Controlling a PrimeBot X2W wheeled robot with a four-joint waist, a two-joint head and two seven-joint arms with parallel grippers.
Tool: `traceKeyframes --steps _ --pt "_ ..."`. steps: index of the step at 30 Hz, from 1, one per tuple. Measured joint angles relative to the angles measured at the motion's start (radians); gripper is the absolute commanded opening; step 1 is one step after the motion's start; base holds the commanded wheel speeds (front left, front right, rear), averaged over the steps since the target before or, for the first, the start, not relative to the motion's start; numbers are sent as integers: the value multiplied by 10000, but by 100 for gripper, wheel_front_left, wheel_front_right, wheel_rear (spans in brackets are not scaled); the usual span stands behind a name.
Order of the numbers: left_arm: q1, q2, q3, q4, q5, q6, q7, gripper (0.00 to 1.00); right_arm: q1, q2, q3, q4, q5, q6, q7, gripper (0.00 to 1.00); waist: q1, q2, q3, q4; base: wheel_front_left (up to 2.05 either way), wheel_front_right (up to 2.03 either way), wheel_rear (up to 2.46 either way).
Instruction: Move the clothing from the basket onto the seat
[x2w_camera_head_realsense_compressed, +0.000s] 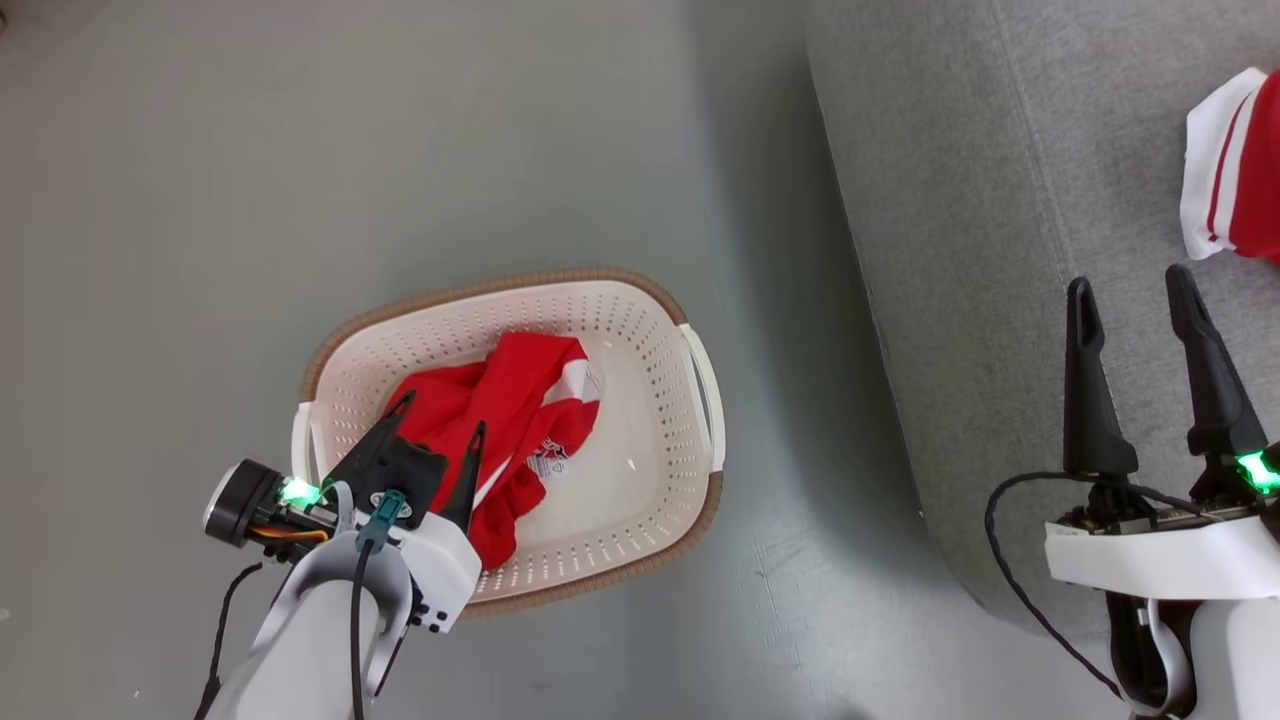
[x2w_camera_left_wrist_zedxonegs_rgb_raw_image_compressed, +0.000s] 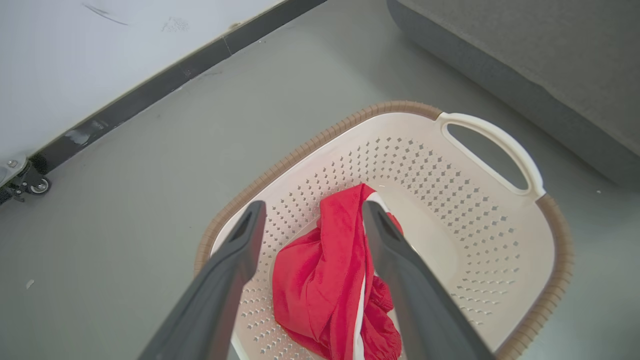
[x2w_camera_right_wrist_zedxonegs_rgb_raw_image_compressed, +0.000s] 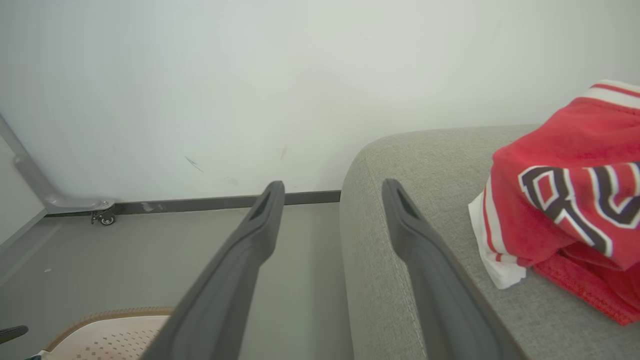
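A crumpled red jersey (x2w_camera_head_realsense_compressed: 520, 420) (x2w_camera_left_wrist_zedxonegs_rgb_raw_image_compressed: 325, 280) lies in the cream basket (x2w_camera_head_realsense_compressed: 660, 330) (x2w_camera_left_wrist_zedxonegs_rgb_raw_image_compressed: 480, 215) on the floor. Above its near end my left gripper (x2w_camera_head_realsense_compressed: 440, 415) (x2w_camera_left_wrist_zedxonegs_rgb_raw_image_compressed: 312, 212) hangs open, its fingers either side of the red cloth and apart from it. A second red garment (x2w_camera_head_realsense_compressed: 1240, 170) (x2w_camera_right_wrist_zedxonegs_rgb_raw_image_compressed: 575, 200) with white striped trim and black-and-white lettering rests on the grey seat (x2w_camera_head_realsense_compressed: 980, 200) (x2w_camera_right_wrist_zedxonegs_rgb_raw_image_compressed: 425, 165). My right gripper (x2w_camera_head_realsense_compressed: 1130, 285) (x2w_camera_right_wrist_zedxonegs_rgb_raw_image_compressed: 332, 187) stands open over the seat's front edge, to the left of that garment, with nothing between its fingers.
Grey floor (x2w_camera_head_realsense_compressed: 300, 150) surrounds the basket, with a strip of it between basket and seat. A white wall (x2w_camera_right_wrist_zedxonegs_rgb_raw_image_compressed: 250, 75) with a dark skirting runs behind. A small metal castor (x2w_camera_right_wrist_zedxonegs_rgb_raw_image_compressed: 102, 217) (x2w_camera_left_wrist_zedxonegs_rgb_raw_image_compressed: 35, 186) stands at the wall's foot.
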Motion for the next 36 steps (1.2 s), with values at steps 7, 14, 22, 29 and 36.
traceKeyframes --steps 7,14,22,29,36 --pt "-463 33 -165 435 272 -2 -12 100 -215 0 -21 -13 2 0 -117 100 0 0 534 -115 0 0 0" --pt "-911 81 -405 922 516 -17 -13 100 -564 -2 15 -17 100 0 -286 100 0 0 983 -292 0 0 0" --pt "-1205 203 -610 1476 717 -92 -12 100 -645 -2 90 73 318 0 -372 100 0 0 1416 -541 0 0 0" --pt "-1592 261 -610 1902 790 -94 19 100 -974 0 142 244 407 0 -454 100 0 0 1704 -741 0 0 0" --pt "-1927 320 -625 2368 880 -90 150 100 -999 0 205 320 598 0 -552 100 0 0 1999 -983 0 0 0"
